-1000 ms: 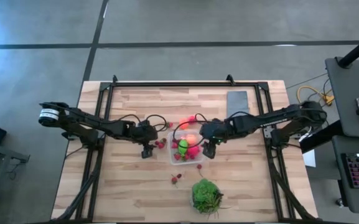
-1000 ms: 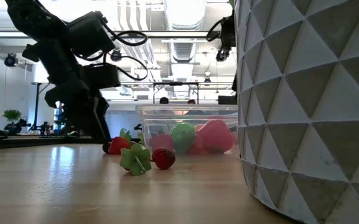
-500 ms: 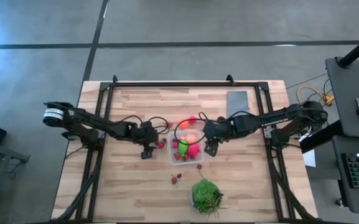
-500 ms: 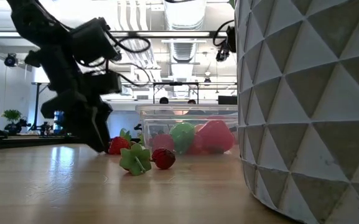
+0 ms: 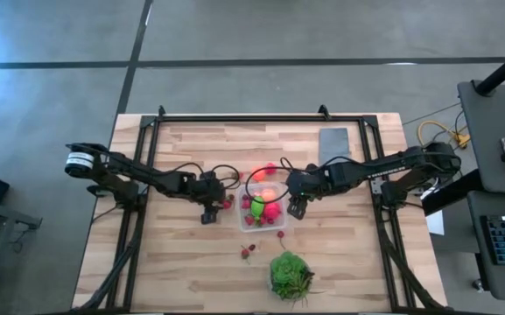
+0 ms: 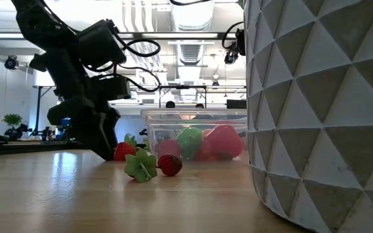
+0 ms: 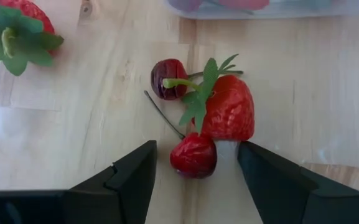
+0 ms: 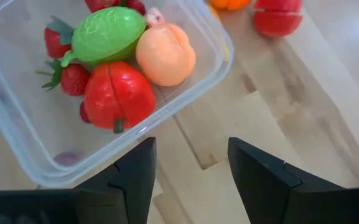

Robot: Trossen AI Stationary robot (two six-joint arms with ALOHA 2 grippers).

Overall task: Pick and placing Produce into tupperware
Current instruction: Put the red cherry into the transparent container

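The wooden surface carries everything, and the biggest item on it is a leafy green plant in a faceted white pot near the front edge, with a flat grey slab lying well apart toward the back. At the middle sits the clear tupperware, already holding a lime-green fruit, a peach-coloured piece, a red tomato-like piece and a strawberry or two. The left claw is down at the surface just beside the container's left side, its fingers standing wide with nothing clamped; a small red cherry lies between them, touching a strawberry with a second cherry just beyond. The right claw hovers at the container's right edge, fingers apart and empty. More loose produce lies in front of the container, including a green-capped piece. These pieces look like hard, light, glossy plastic, so they will likely roll or squirt out of a pinch; the cherry is best taken across its round body, not by its thin stem, with the fingers centred so the neighbouring strawberry is not nudged away.
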